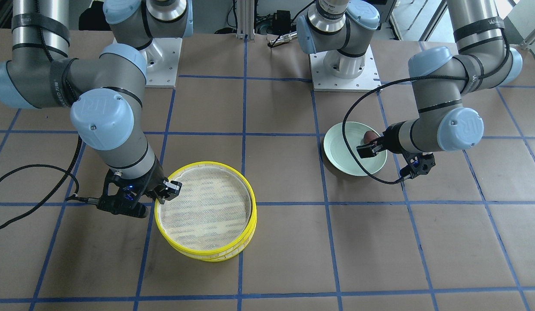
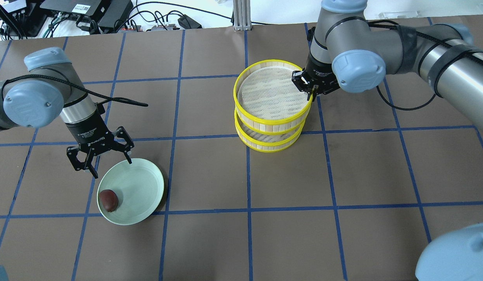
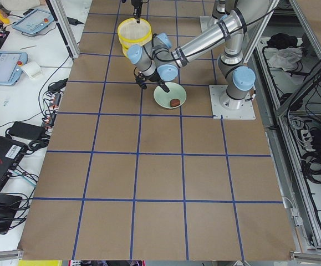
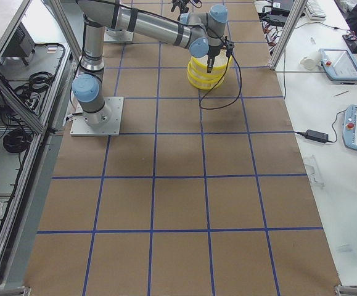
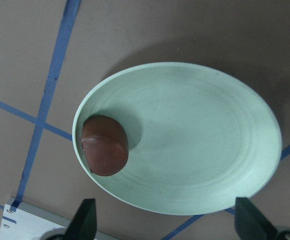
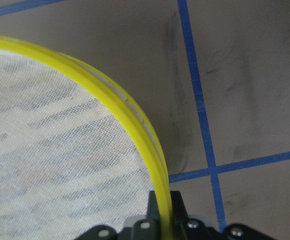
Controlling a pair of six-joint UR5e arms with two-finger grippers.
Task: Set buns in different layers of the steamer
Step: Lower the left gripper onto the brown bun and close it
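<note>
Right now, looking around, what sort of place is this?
Probably a robotics lab: left arm and right arm bolted to a table taped into a blue grid, control tablets on a side bench, the right gripper pinching the top steamer tray.

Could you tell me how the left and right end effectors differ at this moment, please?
The left end effector is open and empty above the green plate; the right end effector is shut on the rim of the top steamer tray. Both point down.
</note>
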